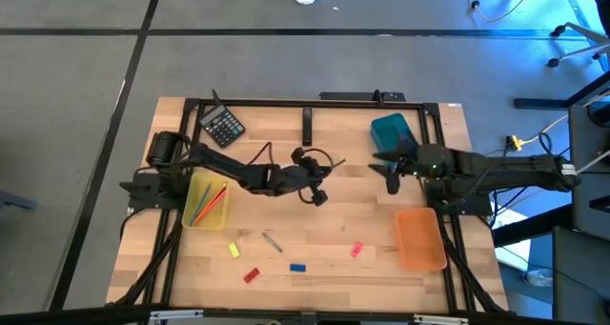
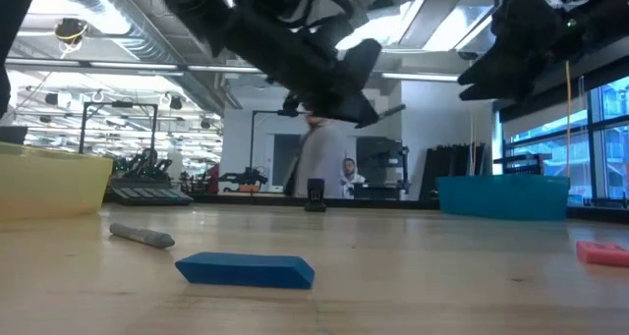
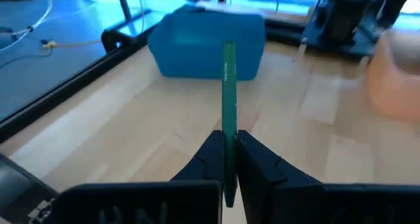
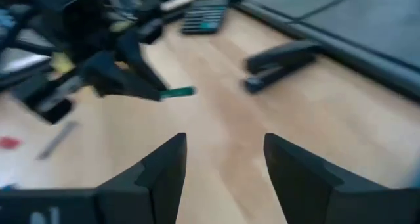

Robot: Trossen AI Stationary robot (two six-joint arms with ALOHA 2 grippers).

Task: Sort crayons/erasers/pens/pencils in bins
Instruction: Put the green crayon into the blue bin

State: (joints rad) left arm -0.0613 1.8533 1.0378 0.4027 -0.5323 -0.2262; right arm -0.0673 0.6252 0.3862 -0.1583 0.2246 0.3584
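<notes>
the desk is a pale wooden top framed by black rails, standing on a grey floor crossed by dark seams. on it, toward the far edge, lie a black calculator and a dark stapler. the teal bin sits at the far right, the orange bin at the near right, and the yellow bin at the left with a few thin sticks inside.

the erasers lie loose along the near part of the wood: yellow eraser, red eraser, blue eraser and pink eraser, each well apart from the bins. a grey stick rests between the yellow and blue ones.

the left tool hangs above the middle of the desk, its fingers pressed together on a green pencil that points toward the teal bin. the right tool hovers just beside the teal bin, fingers spread and holding nothing.

from desk height, the room behind is a bright open workshop (ceiling ducts, racks, tall windows at the right), with a blurred person standing beyond the far edge.
</notes>
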